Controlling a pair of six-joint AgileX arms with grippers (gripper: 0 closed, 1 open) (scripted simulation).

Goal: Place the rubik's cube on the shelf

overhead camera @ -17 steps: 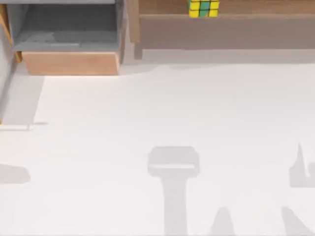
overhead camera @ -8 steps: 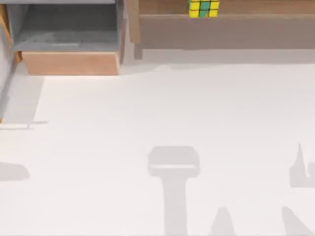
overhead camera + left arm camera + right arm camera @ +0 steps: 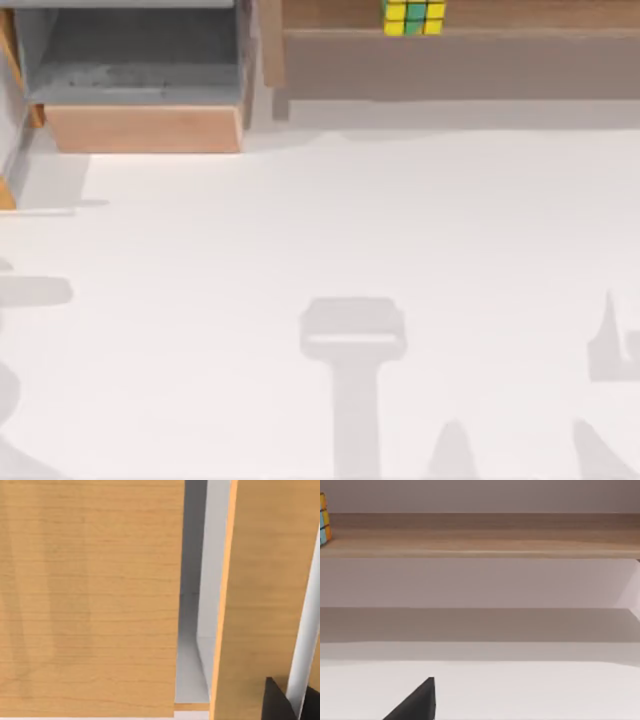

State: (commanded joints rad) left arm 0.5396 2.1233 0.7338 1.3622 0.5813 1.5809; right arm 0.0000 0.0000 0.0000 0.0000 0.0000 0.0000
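Rubik's cube (image 3: 413,16), yellow and green tiles with dark grid lines, sits on the shelf (image 3: 460,62) at the far edge of the top view, a little right of centre, resting on the light-brown wooden ledge just behind the shaded grey-brown strip of worktop. Nothing holds it or touches it; judging by that, the placing looks already done. In the right wrist view the cube's corner (image 3: 323,519) shows orange, yellow and blue tiles at the near end of the long ledge (image 3: 485,540), with the pale space under the ledge holding nothing. The rest of the ledge that can be seen is bare. To the shelf's left, past a wooden side post (image 3: 269,45), stands a smaller wooden box (image 3: 140,128) with a grey interior; its grey inside appears to hold nothing. The white worktop (image 3: 330,220) in front carries grey shadows of the arms. The left arm is near the wooden box at the left side: the left wrist view looks close onto light wood panels (image 3: 90,595) with a grey gap between them, and a dark tip of the left gripper (image 3: 280,702) shows at the picture's edge. The right arm hangs low over the worktop facing the shelf, one dark fingertip of the right gripper (image 3: 417,702) showing. Whether either gripper is released or clenched cannot be told.
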